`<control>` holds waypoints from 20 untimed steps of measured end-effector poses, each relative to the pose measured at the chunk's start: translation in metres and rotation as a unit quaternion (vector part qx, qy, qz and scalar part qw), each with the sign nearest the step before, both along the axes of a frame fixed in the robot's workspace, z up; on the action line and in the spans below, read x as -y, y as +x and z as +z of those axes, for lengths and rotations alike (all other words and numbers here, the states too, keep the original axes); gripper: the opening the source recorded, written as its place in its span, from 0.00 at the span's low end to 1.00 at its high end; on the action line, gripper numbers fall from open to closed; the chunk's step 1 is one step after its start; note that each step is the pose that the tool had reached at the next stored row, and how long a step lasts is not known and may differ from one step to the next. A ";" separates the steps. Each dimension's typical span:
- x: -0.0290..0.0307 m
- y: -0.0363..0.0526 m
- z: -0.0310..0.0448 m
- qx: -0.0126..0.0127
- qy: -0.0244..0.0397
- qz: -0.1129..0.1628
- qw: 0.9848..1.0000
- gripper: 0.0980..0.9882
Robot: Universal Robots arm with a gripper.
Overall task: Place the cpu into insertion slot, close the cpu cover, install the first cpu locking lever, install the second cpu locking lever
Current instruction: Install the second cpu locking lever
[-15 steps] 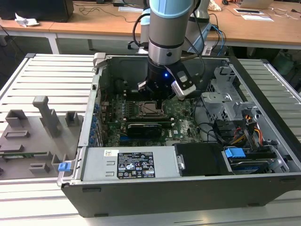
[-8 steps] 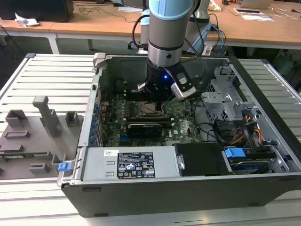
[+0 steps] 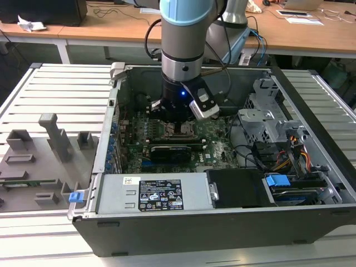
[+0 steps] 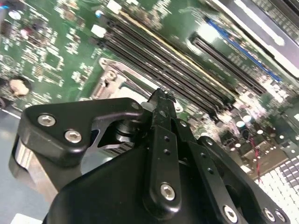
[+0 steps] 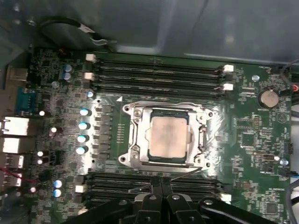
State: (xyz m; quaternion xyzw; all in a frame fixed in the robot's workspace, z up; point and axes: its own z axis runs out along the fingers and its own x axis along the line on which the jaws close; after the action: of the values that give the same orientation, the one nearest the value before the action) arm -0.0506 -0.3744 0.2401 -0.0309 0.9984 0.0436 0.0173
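Currently cpu (image 5: pixel 168 136) sits in insertion slot (image 5: pixel 133 140), cpu cover (image 5: pixel 202 119) looks down over it. My gripper (image 5: pixel 160 183) empty, fingers pressed together, near socket edge. Levers: status unclear.

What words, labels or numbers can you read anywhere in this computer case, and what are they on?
Nothing can be quoted with confidence.
Black-and-white label on the power supply: print too small to read.
Small white sticker beside it: unreadable.
Markings on the motherboard: too fine to read.
The cpu face: no legible marking.
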 end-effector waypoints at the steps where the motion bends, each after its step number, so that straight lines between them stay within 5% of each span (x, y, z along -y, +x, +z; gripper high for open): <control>1: 0.0000 -0.0019 -0.0008 0.000 0.000 0.000 1.000 0.01; 5: 0.0001 -0.0073 -0.0112 0.000 0.001 0.000 1.000 0.01; 10: 0.0036 -0.0157 -0.0117 0.000 0.023 0.000 1.000 0.01; 17: 0.0096 -0.0211 -0.0161 0.000 0.036 0.000 0.999 0.01; 19: 0.0114 -0.0225 -0.0245 0.000 0.047 0.000 0.999 0.01; 20: 0.0146 -0.0236 -0.0246 0.000 0.061 0.000 0.998 0.01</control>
State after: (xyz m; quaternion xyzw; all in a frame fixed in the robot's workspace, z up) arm -0.0742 -0.3890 0.2155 -0.0298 0.9939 0.1049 0.0192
